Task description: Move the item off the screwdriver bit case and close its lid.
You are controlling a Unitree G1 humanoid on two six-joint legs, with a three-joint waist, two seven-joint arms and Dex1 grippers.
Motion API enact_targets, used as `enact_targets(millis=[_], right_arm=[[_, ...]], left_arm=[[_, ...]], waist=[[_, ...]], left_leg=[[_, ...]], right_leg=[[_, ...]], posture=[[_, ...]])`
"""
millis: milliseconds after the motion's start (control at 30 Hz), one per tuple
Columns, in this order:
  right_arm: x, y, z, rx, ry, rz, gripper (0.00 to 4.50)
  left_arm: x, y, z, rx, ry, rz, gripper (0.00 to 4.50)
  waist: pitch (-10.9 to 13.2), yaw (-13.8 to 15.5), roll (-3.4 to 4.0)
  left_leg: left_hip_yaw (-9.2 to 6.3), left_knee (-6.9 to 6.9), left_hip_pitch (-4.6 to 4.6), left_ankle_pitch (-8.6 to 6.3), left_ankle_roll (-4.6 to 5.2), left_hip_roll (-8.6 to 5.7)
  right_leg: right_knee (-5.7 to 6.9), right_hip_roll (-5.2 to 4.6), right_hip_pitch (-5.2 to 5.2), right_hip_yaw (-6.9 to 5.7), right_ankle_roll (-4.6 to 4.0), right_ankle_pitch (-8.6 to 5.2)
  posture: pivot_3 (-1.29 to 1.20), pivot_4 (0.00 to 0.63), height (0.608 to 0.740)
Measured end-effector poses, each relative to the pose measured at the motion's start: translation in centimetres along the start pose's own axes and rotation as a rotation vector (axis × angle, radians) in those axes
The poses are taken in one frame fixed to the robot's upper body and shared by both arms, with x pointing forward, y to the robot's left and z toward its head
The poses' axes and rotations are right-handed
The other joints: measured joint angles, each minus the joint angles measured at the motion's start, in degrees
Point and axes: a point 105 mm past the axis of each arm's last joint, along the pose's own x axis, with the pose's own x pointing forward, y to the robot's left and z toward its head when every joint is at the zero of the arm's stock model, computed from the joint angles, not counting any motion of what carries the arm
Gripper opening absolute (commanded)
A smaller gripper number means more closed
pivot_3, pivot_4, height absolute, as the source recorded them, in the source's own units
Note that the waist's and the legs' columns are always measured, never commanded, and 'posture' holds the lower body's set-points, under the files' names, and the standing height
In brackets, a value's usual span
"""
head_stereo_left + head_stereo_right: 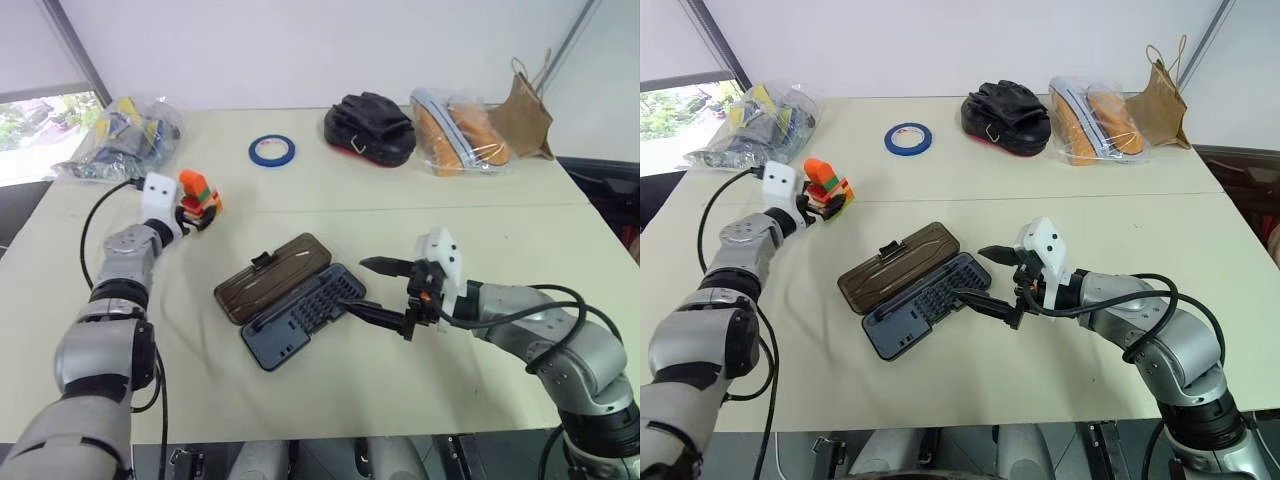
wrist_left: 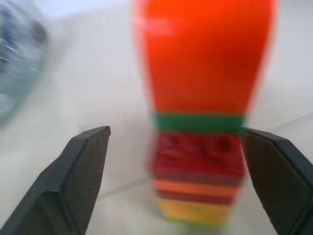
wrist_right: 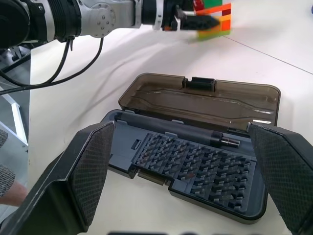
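The item (image 1: 198,194) was a small stack of toy bricks: a tall orange block on top, then green, red, orange and yellow layers. It stood upright on the table (image 1: 420,220), off the case, between the spread fingers of the left gripper (image 1: 193,211); in the left wrist view a gap showed on one side, while contact on the other side could not be determined.

The screwdriver bit case (image 1: 300,315) lay fully open and flat, directly ahead of the right gripper (image 1: 378,290), whose fingers were spread wide. The dark blue-grey tray, holding rows of small bits, lay nearest that gripper. The lid (image 1: 272,275), smoky brown and translucent with a black latch tab, lay beyond the tray.
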Motion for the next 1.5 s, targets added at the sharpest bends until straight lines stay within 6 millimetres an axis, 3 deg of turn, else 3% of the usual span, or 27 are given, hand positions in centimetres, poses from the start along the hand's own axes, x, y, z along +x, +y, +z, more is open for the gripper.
enact_targets(millis=[100, 233, 433, 600, 733, 900, 1233, 1367, 1500], right_arm=[[0.0, 0.0, 0.0, -0.002, 0.003, 0.0, 4.5], [-0.6, -0.4, 0.2, -0.007, 0.004, -0.015, 4.5], [-1.0, -1.1, 0.1, 0.005, 0.011, -0.018, 4.5], [-0.7, -1.5, 0.2, -0.003, 0.013, 0.005, 4.5], [-0.6, -1.9, 0.6, -0.01, 0.005, 0.014, 4.5], [-1.2, -1.2, 0.8, -0.03, 0.055, 0.098, 4.5], [-1.1, 2.4, 1.8, -0.04, 0.081, 0.255, 4.5], [-1.2, 2.5, 1.2, -0.033, 0.098, 0.228, 4.5], [-1.2, 2.4, 0.9, -0.028, 0.099, 0.19, 4.5]], left_arm=[[-1.3, 1.5, 3.0, -0.065, -0.149, -0.032, 4.48], [-5.9, 2.8, 5.6, -0.109, -0.248, -0.154, 4.48], [-14.0, 1.6, 5.0, -0.198, -0.089, -0.322, 4.48], [-17.4, 1.1, 4.1, -0.235, 0.002, -0.323, 4.48], [-18.6, -0.7, 3.2, -0.203, 0.076, -0.371, 4.48], [-17.6, -2.9, 1.4, -0.158, 0.124, -0.417, 4.48], [-11.0, -7.6, -1.4, 0.094, 0.172, -0.657, 4.48], [-8.1, -8.7, -2.6, 0.15, 0.22, -0.74, 4.48], [-6.8, -9.4, -4.2, 0.171, 0.272, -0.798, 4.48]], waist=[[0.0, -0.2, 0.0], [-0.01, -1.58, 0.02], [-0.01, -1.53, 0.03], [-0.01, -0.9, 0.03], [-0.01, -1.07, 0.03], [-0.01, -0.97, 0.06], [-0.02, -0.92, 0.04], [-0.03, -0.83, 0.03], [-0.03, -1.27, 0.02]], left_leg=[[-0.01, 0.0, -0.01, 0.0, 0.0, 0.01], [0.02, -0.04, 0.0, 0.0, 0.0, 0.02], [0.05, -0.06, 0.09, 0.0, -0.02, 0.09], [0.03, -0.06, 0.41, 0.01, -0.03, 0.07], [0.07, -0.11, 0.48, 0.01, -0.04, 0.07], [0.08, -0.12, 0.54, 0.0, -0.04, 0.07], [0.08, -0.14, 0.58, 0.0, -0.04, 0.06], [0.09, -0.13, 0.57, 0.0, -0.04, 0.02], [0.12, -0.14, 0.55, 0.0, -0.02, 0.04]], right_leg=[[0.0, -0.01, -0.01, 0.01, 0.0, 0.0], [0.03, -0.04, -0.04, 0.15, -0.01, 0.0], [0.01, 0.0, -0.08, 0.21, -0.04, -0.02], [0.0, -0.02, 0.27, 0.14, -0.05, -0.03], [0.0, -0.04, 0.29, 0.17, -0.06, -0.04], [-0.03, -0.04, 0.36, 0.16, -0.07, -0.04], [-0.07, -0.05, 0.41, 0.15, -0.07, -0.04], [-0.07, -0.06, 0.42, 0.15, -0.06, -0.03], [-0.05, -0.05, 0.34, 0.2, -0.06, -0.03]], posture=[[0.0, 0.15, 0.74], [0.0, 0.15, 0.74], [0.0, 0.15, 0.74], [0.0, 0.15, 0.74], [0.0, 0.15, 0.74], [0.0, 0.15, 0.74], [0.0, 0.15, 0.74], [0.0, 0.15, 0.74], [0.0, 0.15, 0.74]])
